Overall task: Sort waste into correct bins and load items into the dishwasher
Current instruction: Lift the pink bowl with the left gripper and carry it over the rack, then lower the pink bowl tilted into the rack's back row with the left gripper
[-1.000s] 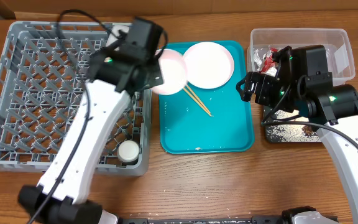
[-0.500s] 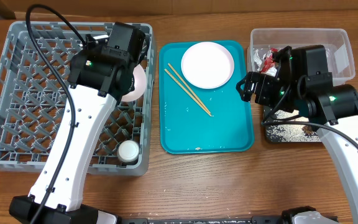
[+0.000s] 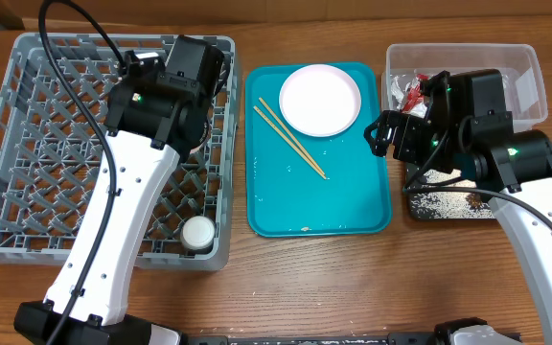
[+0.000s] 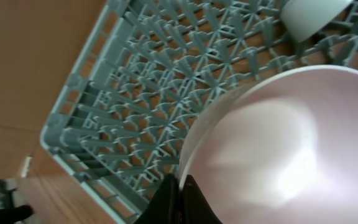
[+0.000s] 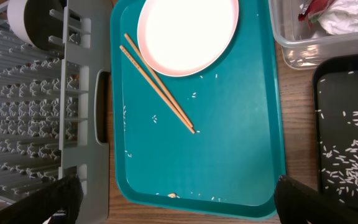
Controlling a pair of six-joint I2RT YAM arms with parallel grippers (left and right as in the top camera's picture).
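Observation:
My left gripper (image 4: 182, 198) is shut on the rim of a pale pink-white bowl (image 4: 291, 149), held over the grey dish rack (image 3: 56, 153). In the overhead view the left arm hides this bowl. A small white cup (image 3: 198, 232) stands in the rack's near right corner. On the teal tray (image 3: 353, 196) lie a round plate (image 3: 320, 100) and two chopsticks (image 3: 290, 140). My right gripper (image 5: 188, 205) hangs open above the tray's right edge, holding nothing. The clear tub (image 3: 525, 57) holds a red wrapper (image 3: 413, 91) and white tissue (image 5: 347, 18). The black tray (image 5: 347, 124) holds rice grains.
Rice grains and a small golden lump (image 5: 173, 195) lie scattered on the teal tray's floor. The rack's handle wall (image 5: 86, 124) runs close along the tray's left side. Bare wooden table (image 3: 305, 287) lies in front of the tray and the rack.
The left arm carried the bowl from over the teal tray's left edge to the rack, so the arm now hides it from above. The right arm has not moved.

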